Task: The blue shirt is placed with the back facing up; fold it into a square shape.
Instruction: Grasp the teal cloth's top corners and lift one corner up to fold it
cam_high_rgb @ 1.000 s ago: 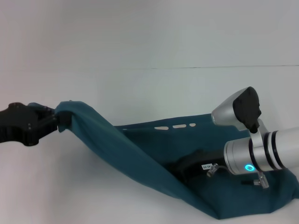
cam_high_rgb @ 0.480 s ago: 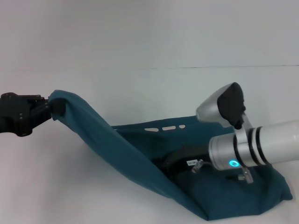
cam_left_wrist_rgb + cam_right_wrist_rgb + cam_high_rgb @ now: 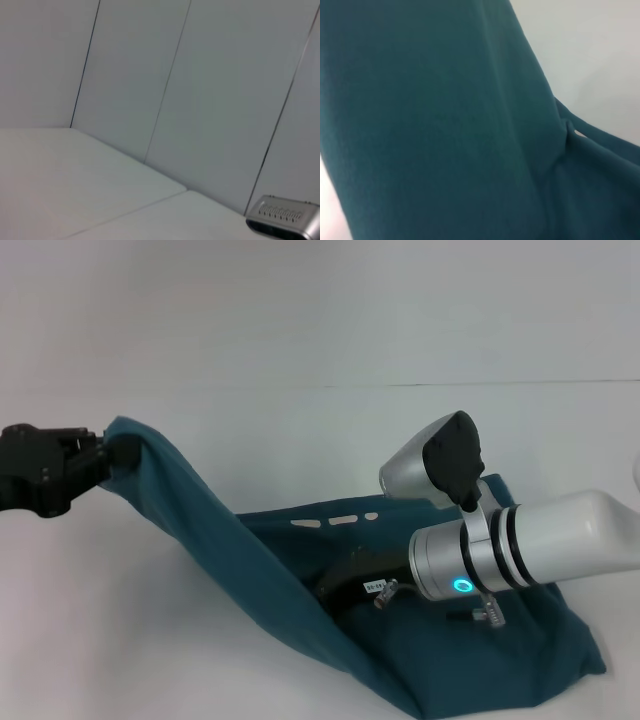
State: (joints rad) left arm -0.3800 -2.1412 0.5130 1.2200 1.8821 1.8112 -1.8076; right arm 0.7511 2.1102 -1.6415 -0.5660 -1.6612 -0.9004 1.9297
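Teal-blue cotton, the blue shirt (image 3: pixel 330 590), is lying bunched on the white surface (image 3: pixel 300 340) toward the robot's right, with one edge being drawn up and out to the left as a sloping band. The left claw (image 3: pixel 100 455) is clamped on that raised edge at the far left. Over the last second the right arm (image 3: pixel 520 545) has been travelling leftward across the garment, and the heap under it has been shifting left with it; the left claw has been moving away toward the back and slightly left while the fabric still sags. The right claw (image 3: pixel 345 590) is reaching low into the dark fold at the middle of the shirt; whether it is gripping cloth there cannot be told, since the fabric is hiding it. White lettering (image 3: pixel 335 520) is showing on the upturned layer. Judgement: a fold is being carried across, but the shirt is far from square, and wrinkling in the bunched right portion is needing correction.
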